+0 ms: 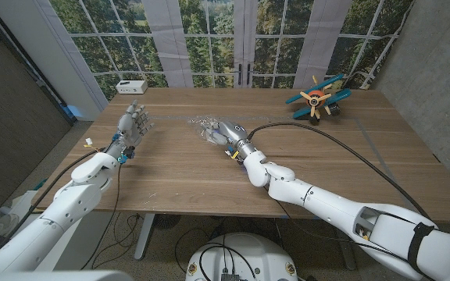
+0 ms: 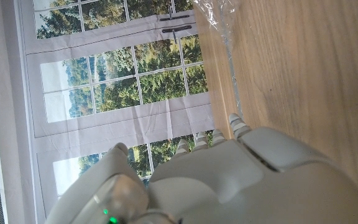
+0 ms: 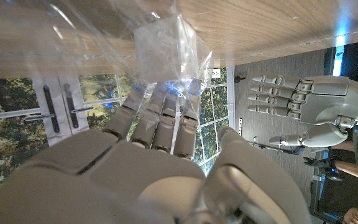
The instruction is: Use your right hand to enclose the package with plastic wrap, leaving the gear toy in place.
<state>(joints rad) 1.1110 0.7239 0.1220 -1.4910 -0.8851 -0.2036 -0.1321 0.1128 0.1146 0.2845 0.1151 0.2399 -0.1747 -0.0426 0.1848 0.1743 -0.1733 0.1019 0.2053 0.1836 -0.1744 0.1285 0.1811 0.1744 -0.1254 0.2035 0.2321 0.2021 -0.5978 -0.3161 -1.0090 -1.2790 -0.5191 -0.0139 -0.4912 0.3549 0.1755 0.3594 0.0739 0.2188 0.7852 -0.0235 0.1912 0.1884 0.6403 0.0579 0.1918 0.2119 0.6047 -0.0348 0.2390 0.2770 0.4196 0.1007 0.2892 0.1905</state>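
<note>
A wooden surface (image 1: pixel 209 168) carries a crumpled sheet of clear plastic wrap (image 1: pixel 204 124) near its middle. A blue-and-orange toy airplane (image 1: pixel 316 97) sits at the far right corner, and a small white box (image 1: pixel 132 86) at the far left edge.

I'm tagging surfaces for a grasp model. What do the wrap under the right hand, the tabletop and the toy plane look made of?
Wrap: thin clear plastic film, crinkled, glinting. Table: wood or wood-look laminate, matte, grain lines visible. Toy plane: probably painted wood or plastic, blue and orange; too small to tell. Right hand touches the wrap.
</note>
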